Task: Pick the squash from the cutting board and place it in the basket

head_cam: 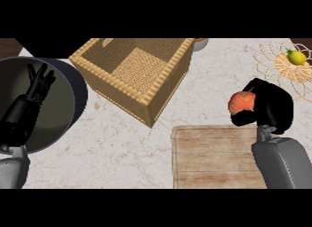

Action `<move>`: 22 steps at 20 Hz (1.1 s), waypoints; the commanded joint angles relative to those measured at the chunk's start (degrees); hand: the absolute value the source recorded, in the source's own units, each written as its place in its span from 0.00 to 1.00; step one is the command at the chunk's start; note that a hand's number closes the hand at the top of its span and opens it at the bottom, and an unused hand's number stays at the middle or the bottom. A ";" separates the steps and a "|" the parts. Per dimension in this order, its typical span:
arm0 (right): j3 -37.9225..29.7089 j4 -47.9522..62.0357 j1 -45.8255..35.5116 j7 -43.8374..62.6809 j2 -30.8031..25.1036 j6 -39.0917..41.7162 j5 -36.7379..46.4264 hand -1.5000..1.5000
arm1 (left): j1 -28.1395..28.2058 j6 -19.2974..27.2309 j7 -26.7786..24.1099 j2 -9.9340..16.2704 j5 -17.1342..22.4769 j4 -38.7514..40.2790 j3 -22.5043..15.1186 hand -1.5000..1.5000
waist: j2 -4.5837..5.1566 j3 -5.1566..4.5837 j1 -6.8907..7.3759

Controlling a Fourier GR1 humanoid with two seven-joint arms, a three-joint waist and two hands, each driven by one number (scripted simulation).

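One orange squash (pixel 242 102) sits gripped in the right hand (pixel 271 108), above the cutting board (pixel 214 156).

**A marble counter seen from above**

We look steeply down on a pale marble counter top (pixel 119 146), cream-white with faint reddish-brown veining that runs across nearly all of what we see. At the far left corner a strip of dark brown surface (pixel 3 46) shows beyond the counter's edge; we cannot tell whether it is floor or furniture. On the left sits a large round dark pan (pixel 79 95), its rim bluish-grey and its inside a dull olive-black. At the far right lies an openwork wire trivet (pixel 309 95) of pale looping strands, with a small yellow lemon (pixel 297 57) resting on it. The light is soft and even, casting only weak shadows on the marble.
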 commanded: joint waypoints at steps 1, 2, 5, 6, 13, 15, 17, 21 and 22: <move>-2.96 -8.56 -4.18 -1.72 2.24 -7.50 -3.37 1.00 | -1.17 -0.74 1.83 0.50 1.28 -0.35 0.87 0.50 | 0.00 0.20 0.26; -1.01 -11.46 -4.22 -0.88 4.36 -7.05 -3.53 1.00 | 1.15 0.02 -0.13 -0.33 -0.58 -1.54 -0.84 0.50 | -0.10 0.15 0.57; -1.43 -17.30 -10.09 0.06 4.67 -3.35 -6.74 1.00 | -0.28 0.77 -1.00 -0.75 -0.77 0.46 -0.48 0.50 | 0.15 0.09 0.38; -1.96 -17.11 -11.75 -0.10 3.90 -2.91 -6.74 1.00 | -2.83 0.26 2.31 -0.88 -0.52 0.04 -1.16 0.50 | 0.29 0.12 0.54; -1.11 -12.91 -33.49 9.47 8.13 7.61 -8.90 1.00 | -1.68 0.86 0.59 -1.23 -1.34 -1.07 -1.44 0.50 | 0.33 0.08 1.72; -4.19 -5.24 -39.52 8.41 8.33 6.37 -10.84 1.00 | 1.21 0.15 -0.91 -0.95 -1.02 -1.65 -1.21 0.50 | 0.50 0.08 2.37; -3.08 -0.72 -45.53 12.88 9.62 8.45 -9.78 1.00 | -2.63 0.16 0.53 -1.07 -1.32 1.57 -1.49 0.50 | 0.57 0.06 1.89; -4.56 7.79 -51.09 13.19 9.71 5.97 -13.70 1.00 | -3.44 -0.78 -1.35 -0.47 -0.44 4.31 -0.44 0.50 | 0.64 0.08 1.74; -5.95 12.64 -55.16 11.83 9.72 4.25 -13.90 1.00 | -3.01 -0.35 -1.65 -0.06 -0.62 2.30 -0.12 0.50 | 0.74 0.06 2.39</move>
